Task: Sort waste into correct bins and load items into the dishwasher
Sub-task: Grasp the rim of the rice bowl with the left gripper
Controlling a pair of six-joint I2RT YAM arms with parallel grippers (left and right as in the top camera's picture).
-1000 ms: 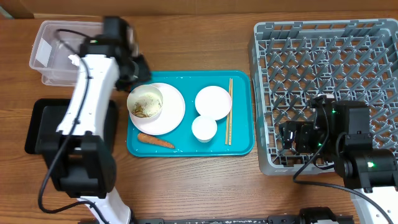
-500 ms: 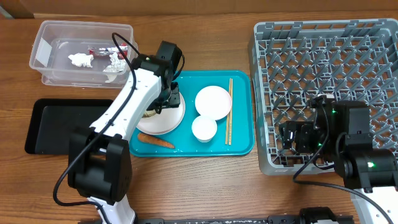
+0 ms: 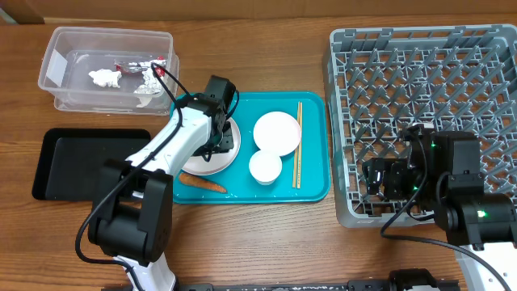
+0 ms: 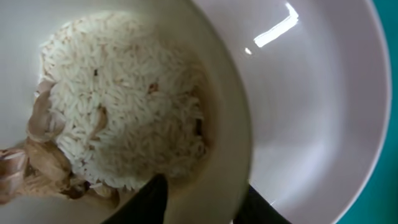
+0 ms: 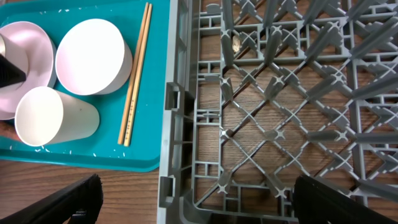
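Between the left gripper's (image 4: 202,202) fingers sits the rim of the bowl (image 4: 239,124) of rice (image 4: 124,106), one finger inside and one outside; I cannot tell whether they have pinched it yet. A second ago that arm was higher up; now it has come down onto the bowl, which stands on the plate (image 4: 323,124). Just in front lies the carrot (image 3: 202,183). Further off, tissue (image 3: 103,78) and wrapper (image 3: 133,66) rest in the tub, so the food scraps look next, probably for the black tray (image 3: 81,158). Far across, the right gripper (image 5: 199,202) hangs wide over the rack (image 3: 420,65), unmoved.
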